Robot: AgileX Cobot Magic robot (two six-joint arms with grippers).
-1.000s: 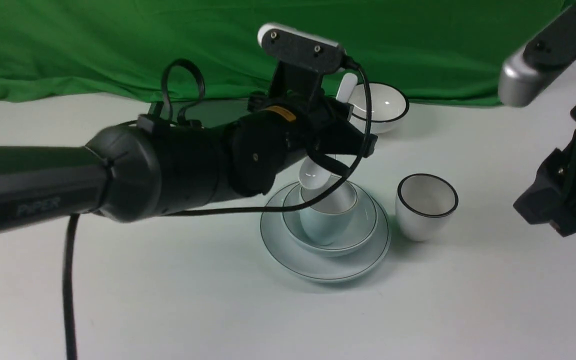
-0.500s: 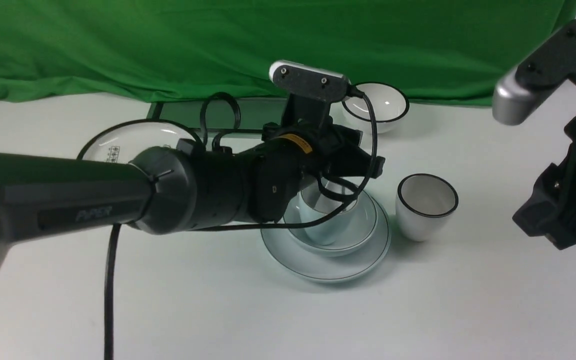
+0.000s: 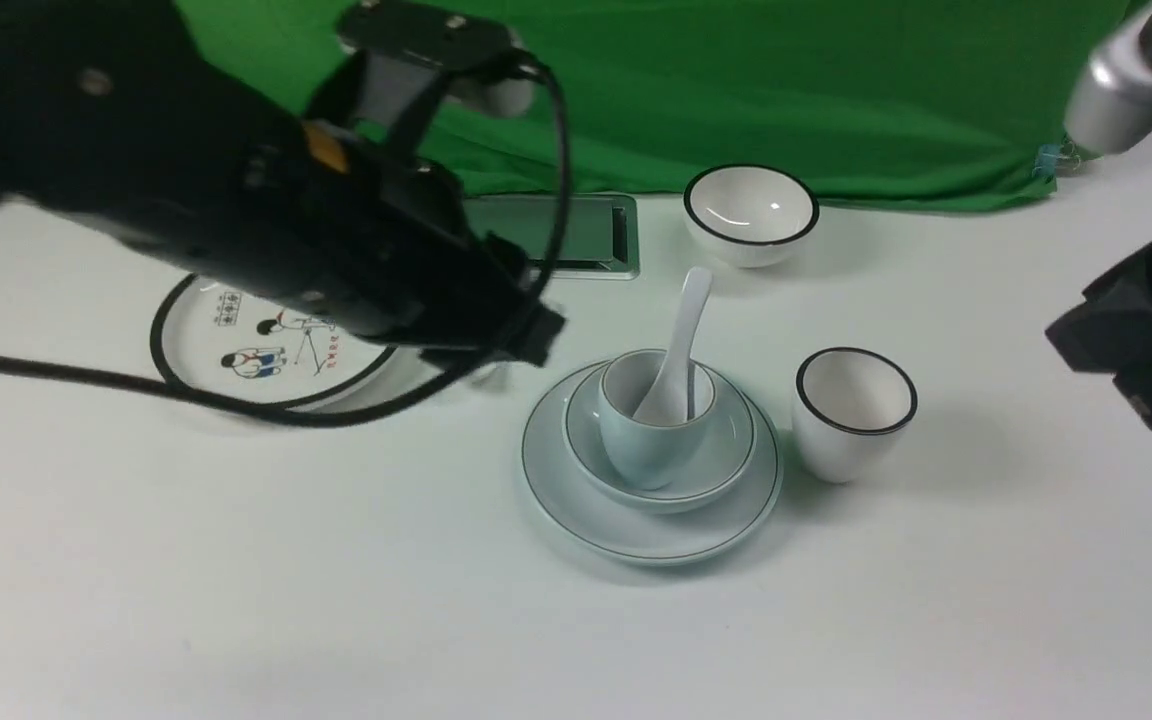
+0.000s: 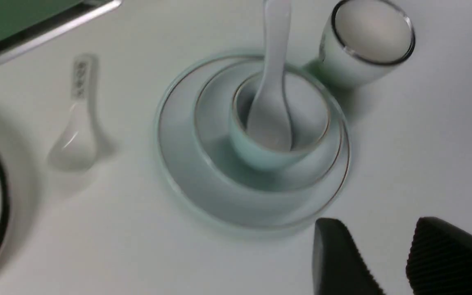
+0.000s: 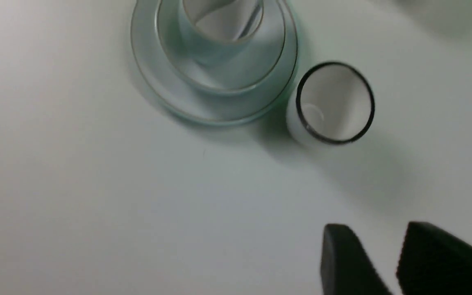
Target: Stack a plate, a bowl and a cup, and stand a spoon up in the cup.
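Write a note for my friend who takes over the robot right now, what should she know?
Left gripper: open, empty, just left of the stack.
Right gripper: open, empty, off to the right.
Plate at the bottom, bowl on it, cup in the bowl, spoon standing in the cup, its handle leaning over the far rim.
Done: the stacking looks complete.
Left: probably only parking the arms.

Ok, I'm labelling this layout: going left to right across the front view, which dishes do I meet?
Black-rimmed round plate with cartoon figures → plain pale blue-white plate carrying the shallow pale bowl, pale blue cup and white ceramic spoon → white cup with bold black rim.
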